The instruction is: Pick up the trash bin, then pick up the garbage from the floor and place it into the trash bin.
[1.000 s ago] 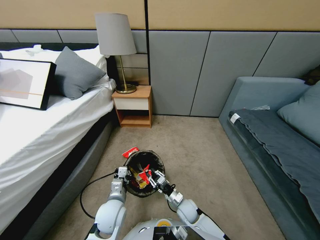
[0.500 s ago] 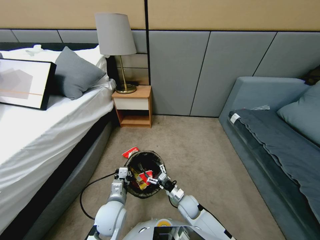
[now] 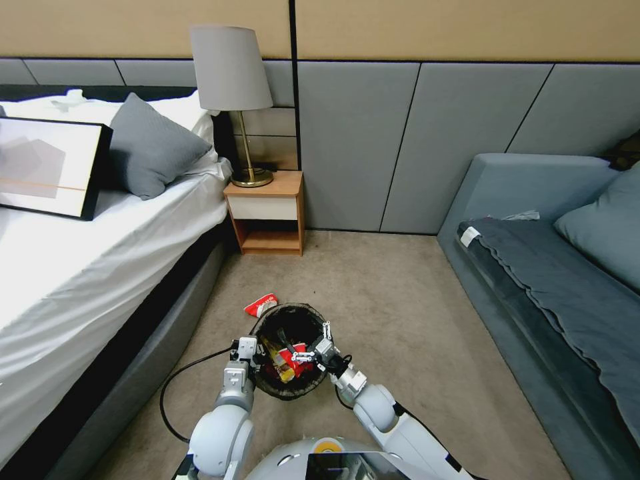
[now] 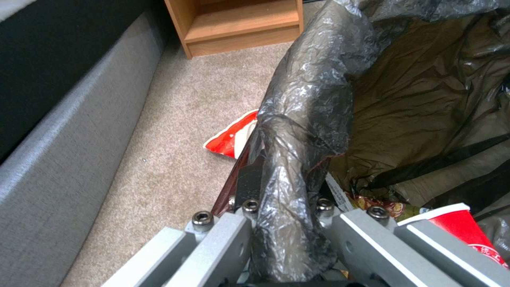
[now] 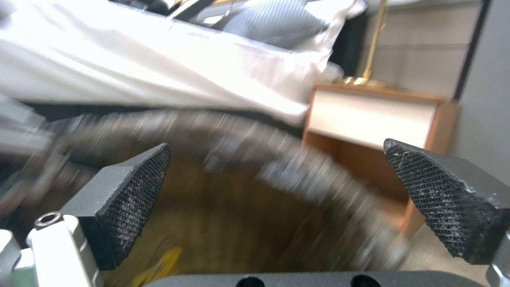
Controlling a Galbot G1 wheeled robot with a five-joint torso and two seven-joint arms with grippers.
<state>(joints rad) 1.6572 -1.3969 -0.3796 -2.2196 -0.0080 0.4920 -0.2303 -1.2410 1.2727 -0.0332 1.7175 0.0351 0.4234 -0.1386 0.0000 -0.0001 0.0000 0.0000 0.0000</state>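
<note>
The trash bin (image 3: pixel 291 317), lined with a dark bag, stands on the carpet in front of me. My left gripper (image 3: pixel 245 348) is shut on its near-left rim; in the left wrist view the fingers (image 4: pixel 234 235) clamp the bag-covered rim (image 4: pixel 297 119). Red and yellow garbage (image 3: pixel 285 360) lies inside the bin, with a red piece (image 4: pixel 458 225) beside the left gripper. One red-and-white wrapper (image 3: pixel 261 305) (image 4: pixel 232 138) lies on the floor behind the bin. My right gripper (image 3: pixel 312 344) (image 5: pixel 287 199) hovers open and empty over the bin's right side.
A bed (image 3: pixel 80 267) runs along the left, with a grey base (image 4: pixel 58 139) close to the bin. A wooden nightstand (image 3: pixel 267 213) with a lamp (image 3: pixel 233 73) stands at the back. A grey sofa (image 3: pixel 560 267) lines the right. Open carpet (image 3: pixel 400 313) lies between.
My right gripper let go of a red paper cup, which now lies in the bin, and has shifted a little toward the bin's right rim. The left gripper and bin have held still.
</note>
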